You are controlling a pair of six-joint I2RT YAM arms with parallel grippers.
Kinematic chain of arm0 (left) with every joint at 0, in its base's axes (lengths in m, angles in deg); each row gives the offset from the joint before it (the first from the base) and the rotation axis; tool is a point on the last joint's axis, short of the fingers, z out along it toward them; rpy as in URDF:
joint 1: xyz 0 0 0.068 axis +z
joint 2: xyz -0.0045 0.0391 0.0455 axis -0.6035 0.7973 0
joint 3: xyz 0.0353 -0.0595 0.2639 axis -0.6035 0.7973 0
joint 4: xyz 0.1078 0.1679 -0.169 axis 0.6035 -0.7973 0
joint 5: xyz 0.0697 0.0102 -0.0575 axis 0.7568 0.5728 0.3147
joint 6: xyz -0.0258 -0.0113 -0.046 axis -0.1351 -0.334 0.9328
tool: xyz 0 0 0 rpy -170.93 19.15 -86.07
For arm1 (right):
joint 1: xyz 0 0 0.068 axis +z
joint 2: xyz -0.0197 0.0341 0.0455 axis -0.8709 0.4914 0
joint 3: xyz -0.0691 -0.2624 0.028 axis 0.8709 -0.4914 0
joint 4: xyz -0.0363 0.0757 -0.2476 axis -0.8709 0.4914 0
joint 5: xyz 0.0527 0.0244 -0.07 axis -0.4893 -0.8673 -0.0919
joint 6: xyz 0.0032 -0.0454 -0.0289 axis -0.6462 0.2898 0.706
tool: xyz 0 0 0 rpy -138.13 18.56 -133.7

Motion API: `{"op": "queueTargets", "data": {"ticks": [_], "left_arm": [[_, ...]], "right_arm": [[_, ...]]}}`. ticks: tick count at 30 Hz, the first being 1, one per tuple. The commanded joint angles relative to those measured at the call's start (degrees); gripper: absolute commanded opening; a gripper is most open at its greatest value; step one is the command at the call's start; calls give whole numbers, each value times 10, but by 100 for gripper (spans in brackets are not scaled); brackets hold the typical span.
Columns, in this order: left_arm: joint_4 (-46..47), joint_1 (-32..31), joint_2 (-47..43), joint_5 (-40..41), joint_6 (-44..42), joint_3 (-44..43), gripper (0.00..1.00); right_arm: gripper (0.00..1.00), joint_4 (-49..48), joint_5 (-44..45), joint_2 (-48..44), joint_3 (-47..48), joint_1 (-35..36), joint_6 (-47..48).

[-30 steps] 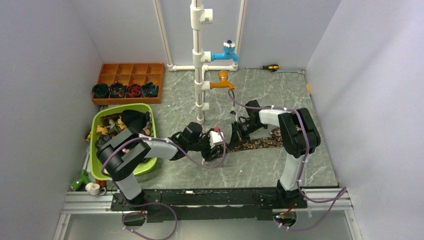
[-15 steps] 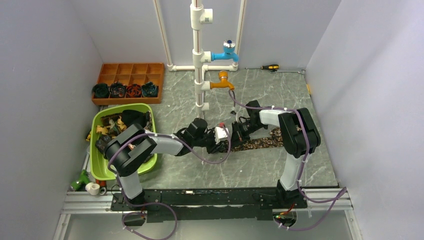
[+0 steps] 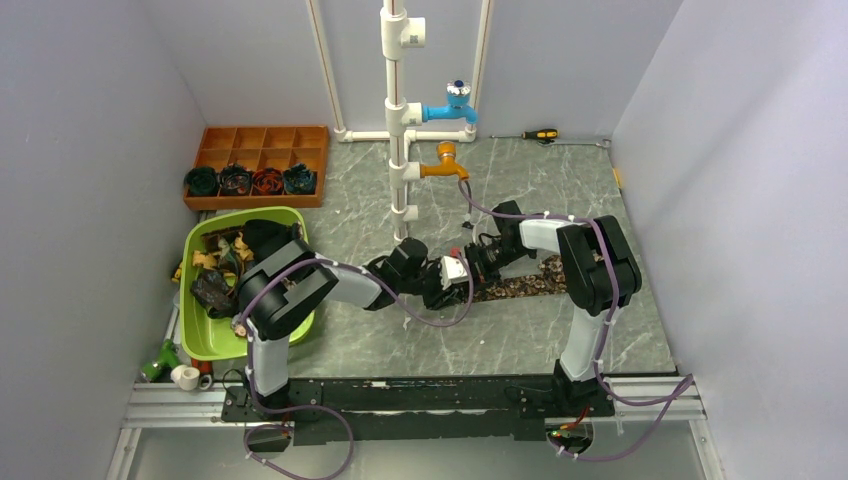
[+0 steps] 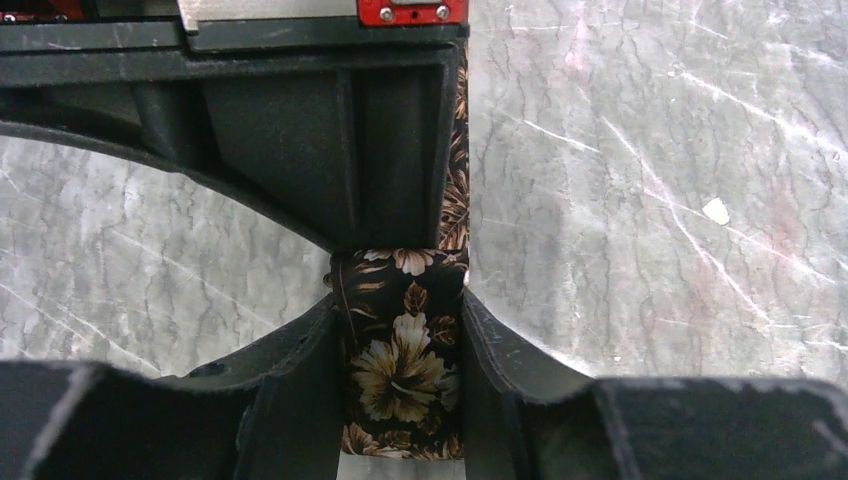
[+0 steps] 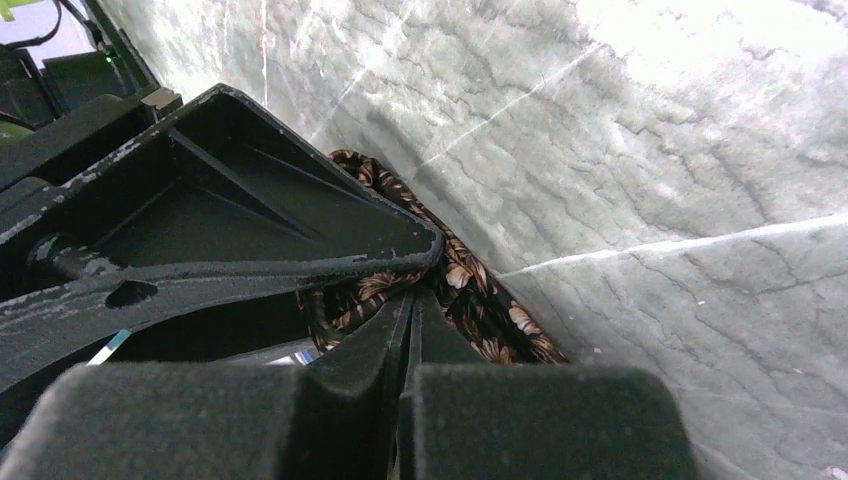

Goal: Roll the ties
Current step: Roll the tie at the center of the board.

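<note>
Jaws of left gripper (image 4: 400, 320) closed on tie (image 4: 405, 375) end; right gripper (image 5: 408, 305) pinched shut on same tie, just right of pipe (image 3: 399, 150) base. Risk judged: limp fabric slipped free if pulled unevenly; grippers knocked together, being crowded.

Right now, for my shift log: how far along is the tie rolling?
Done: four rolled ties sit in the wooden tray's front row. In hand: a floral tie, mostly flat on the table, is held by the left end effector and right end effector. Left: loose ties wait in the green bin.
</note>
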State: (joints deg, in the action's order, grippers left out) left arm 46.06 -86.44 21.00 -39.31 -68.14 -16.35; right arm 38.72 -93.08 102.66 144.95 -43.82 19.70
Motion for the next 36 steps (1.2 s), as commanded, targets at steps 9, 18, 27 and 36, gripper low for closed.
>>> {"op": "queueTargets", "data": {"ticks": [9, 18, 27, 36], "left_arm": [[-94, -4, -6, 40, -42, 24, 33], [-120, -5, 3, 44, -52, 9, 34], [-118, -5, 6, 46, -55, 13, 36], [-119, -10, 4, 42, -52, 12, 37]], "right_arm": [[5, 13, 8, -38, -5, -27, 5], [38, 76, -91, -95, -5, -71, 32], [43, 13, -92, -61, -13, -34, -26], [32, -1, -99, -29, -9, -25, -31]]}}
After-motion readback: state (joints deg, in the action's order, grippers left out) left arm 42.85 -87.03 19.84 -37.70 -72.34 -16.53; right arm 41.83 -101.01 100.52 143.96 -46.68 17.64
